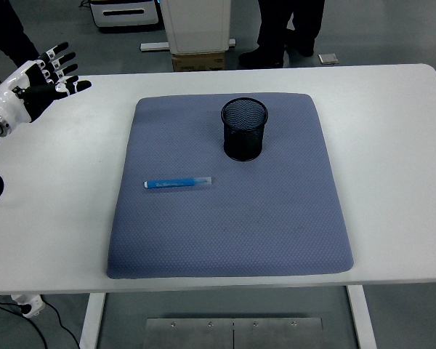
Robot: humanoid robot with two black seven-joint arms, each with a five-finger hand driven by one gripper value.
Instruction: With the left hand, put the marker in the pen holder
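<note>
Left hand (36,78): black and white, at the far left corner of the counter (392,145), raised over the white surface; fingers (64,70) spread, pointing right; it held nothing. Its wrist and arm ran off the left edge of the view.

Marker (179,182): blue barrel with a pale cap at the right end; lay flat on the mat, lengthwise left to right, in the mat's left half. Well apart from the left hand, and untouched by it.

Pen holder (244,129): black wire mesh cup, round, upright, mouth open upward. Stood on the far half of the mat, near its middle, beyond and to the right of the marker; the two were apart. Whether anything lay inside could not be told through the mesh.

Mat (232,233): grey-blue, padded, roughly square with rounded corners; covered the centre of the counter.

Beyond the counter's far edge: a cardboard box (198,62) on the floor, and the dark trouser legs and shoes of people (287,29) standing there.
</note>
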